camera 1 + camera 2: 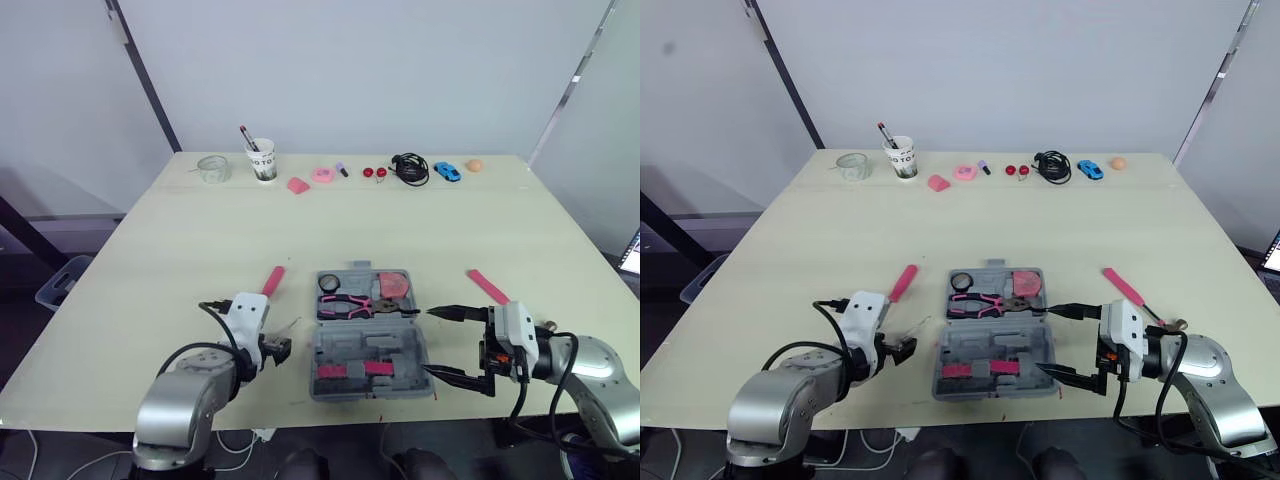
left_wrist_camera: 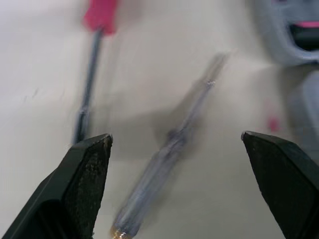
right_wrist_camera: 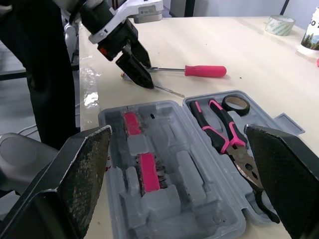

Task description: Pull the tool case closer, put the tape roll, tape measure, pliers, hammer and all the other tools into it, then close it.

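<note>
White wall at the back, pale surface (image 1: 200, 240) in front. Tool case (image 1: 345, 352) lies open near the front edge, centred between the arms. Inside, far half: 1 pliers (image 1: 347, 303) with pink handles, 1 black tape roll (image 1: 330, 283), 1 pinkish tape measure (image 1: 395, 285). The near half holds 2 pink inserts (image 3: 132, 123), which read clearly from the right wrist view; the head views give just pink smudges. Loose on the surface: 1 pink-handled screwdriver (image 1: 273, 280) left of the case, 1 pink-handled tool (image 1: 487, 287) right of it (can't tell its far end), and 1 clear-handled screwdriver (image 2: 164, 159). The left wrist view puts that clear one flat on the surface between the left fingers (image 2: 84, 184), not touched. Left gripper (image 1: 278, 347) is low just left of the case, fingers spread apart. Right gripper (image 1: 428, 341) sits at the case's right edge, its fingers (image 3: 75, 174) wide apart, holding nothing. The right wrist view also catches the left gripper over the clear screwdriver. Back row in the head views: 1 clear tape roll (image 1: 213, 168), 1 paper cup (image 1: 262, 160), 1 black cable (image 1: 409, 168), 1 blue toy car (image 1: 447, 171).
</note>
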{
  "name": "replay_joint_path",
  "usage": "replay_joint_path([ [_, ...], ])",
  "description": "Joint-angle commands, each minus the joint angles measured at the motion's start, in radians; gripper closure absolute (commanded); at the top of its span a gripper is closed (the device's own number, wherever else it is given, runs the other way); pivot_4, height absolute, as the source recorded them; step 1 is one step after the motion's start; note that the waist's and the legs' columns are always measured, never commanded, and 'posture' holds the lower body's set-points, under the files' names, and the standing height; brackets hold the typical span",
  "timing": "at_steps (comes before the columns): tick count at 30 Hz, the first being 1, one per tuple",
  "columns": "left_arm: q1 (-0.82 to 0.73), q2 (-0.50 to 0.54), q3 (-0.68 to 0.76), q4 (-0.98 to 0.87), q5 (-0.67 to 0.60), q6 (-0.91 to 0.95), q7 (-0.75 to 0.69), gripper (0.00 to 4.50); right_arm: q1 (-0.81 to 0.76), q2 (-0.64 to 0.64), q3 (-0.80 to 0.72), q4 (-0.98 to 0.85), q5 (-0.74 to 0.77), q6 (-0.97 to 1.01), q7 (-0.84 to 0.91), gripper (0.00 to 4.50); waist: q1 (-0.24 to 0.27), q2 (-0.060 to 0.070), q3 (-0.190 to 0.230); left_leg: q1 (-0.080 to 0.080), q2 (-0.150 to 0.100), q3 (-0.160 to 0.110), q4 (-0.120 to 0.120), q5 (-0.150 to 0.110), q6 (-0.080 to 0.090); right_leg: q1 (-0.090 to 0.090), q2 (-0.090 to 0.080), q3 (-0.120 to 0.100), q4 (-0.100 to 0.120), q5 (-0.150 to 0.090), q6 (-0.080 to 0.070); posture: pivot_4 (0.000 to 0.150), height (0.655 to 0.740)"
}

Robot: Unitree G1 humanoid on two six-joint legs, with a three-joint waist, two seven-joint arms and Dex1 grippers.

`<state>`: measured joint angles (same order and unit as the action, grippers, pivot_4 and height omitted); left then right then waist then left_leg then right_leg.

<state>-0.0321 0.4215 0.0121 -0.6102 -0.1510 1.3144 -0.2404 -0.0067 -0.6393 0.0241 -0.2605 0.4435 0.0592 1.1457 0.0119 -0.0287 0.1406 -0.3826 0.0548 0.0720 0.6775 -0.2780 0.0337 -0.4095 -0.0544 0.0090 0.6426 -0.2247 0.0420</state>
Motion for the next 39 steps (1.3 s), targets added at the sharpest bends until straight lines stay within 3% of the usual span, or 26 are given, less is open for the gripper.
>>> replay_joint_path([
  [1,0.032,0.034,-0.018,0.035,0.014,-0.143,-0.027,0.05,-0.008,-0.003,-0.012,-0.033,0.01,-0.005,-0.008,0.0,0.001,0.0,0.0,0.0,0.0,0.0,0.0,0.0,0.0,0.0,0.0,0.0,0.0,0.0,0.0,0.15,0.74],
  [9,0.106,0.093,-0.038,0.246,0.006,-0.582,-0.197,0.05,-0.006,-0.003,-0.01,-0.043,0.012,-0.004,-0.018,0.0,0.003,0.0,0.0,-0.001,0.001,0.001,-0.001,0.0,0.0,-0.001,-0.003,-0.001,-0.001,0.0,0.0,0.15,0.74],
  [14,0.122,0.111,-0.03,0.331,-0.006,-0.717,-0.269,0.05,-0.005,-0.006,-0.012,-0.045,0.013,-0.005,-0.018,0.0,0.003,0.001,0.0,-0.001,0.001,0.001,-0.002,0.0,0.0,-0.001,-0.006,-0.002,-0.001,0.0,0.0,0.15,0.74],
  [17,0.127,0.109,-0.019,0.368,-0.008,-0.753,-0.285,0.86,-0.01,-0.004,-0.014,-0.055,0.023,0.003,-0.022,0.0,0.003,0.001,0.0,-0.001,0.0,0.001,-0.002,0.0,0.0,-0.001,-0.008,-0.003,-0.001,0.0,0.0,0.15,0.74],
  [19,0.143,0.108,-0.015,0.376,-0.016,-0.773,-0.301,1.75,-0.013,-0.001,-0.019,-0.065,0.042,0.014,-0.024,0.0,0.003,0.001,0.0,-0.001,0.0,0.001,-0.002,0.0,0.0,-0.001,-0.008,-0.003,-0.001,0.0,0.0,0.15,0.74],
  [20,0.157,0.108,-0.015,0.372,-0.021,-0.775,-0.307,1.98,-0.013,-0.002,-0.021,-0.066,0.044,0.016,-0.023,0.0,0.002,0.001,0.0,-0.001,0.0,0.001,-0.002,0.0,0.0,-0.001,-0.008,-0.003,-0.001,0.0,0.0,0.15,0.74],
  [24,0.193,0.104,-0.01,0.357,-0.021,-0.775,-0.302,3.86,-0.009,-0.011,-0.024,-0.06,0.044,0.013,-0.014,0.0,0.002,0.001,0.0,0.0,0.0,0.002,-0.004,0.0,0.0,-0.001,-0.008,-0.003,-0.002,0.0,0.001,0.15,0.74],
  [26,0.205,0.096,-0.002,0.344,-0.025,-0.774,-0.296,4.45,-0.012,-0.012,-0.023,-0.058,0.044,0.013,-0.013,0.0,0.002,0.001,0.0,0.0,0.001,0.002,-0.004,0.0,0.0,-0.001,-0.008,-0.003,-0.002,0.0,0.001,0.15,0.74],
  [35,0.222,0.07,0.064,0.284,-0.033,-0.802,-0.259,4.43,-0.037,-0.004,-0.014,-0.036,0.051,0.009,0.005,0.0,0.001,0.002,0.0,0.001,0.001,0.002,-0.006,0.0,0.0,-0.001,-0.007,-0.003,-0.003,0.0,0.001,0.15,0.74],
  [39,0.23,0.138,0.095,0.227,-0.054,-0.805,-0.319,4.43,-0.051,-0.006,-0.031,-0.021,0.063,-0.004,0.025,0.0,0.001,0.001,0.001,-0.001,0.001,0.002,-0.006,0.0,0.0,-0.002,-0.007,-0.004,-0.004,0.0,0.001,0.15,0.74],
])
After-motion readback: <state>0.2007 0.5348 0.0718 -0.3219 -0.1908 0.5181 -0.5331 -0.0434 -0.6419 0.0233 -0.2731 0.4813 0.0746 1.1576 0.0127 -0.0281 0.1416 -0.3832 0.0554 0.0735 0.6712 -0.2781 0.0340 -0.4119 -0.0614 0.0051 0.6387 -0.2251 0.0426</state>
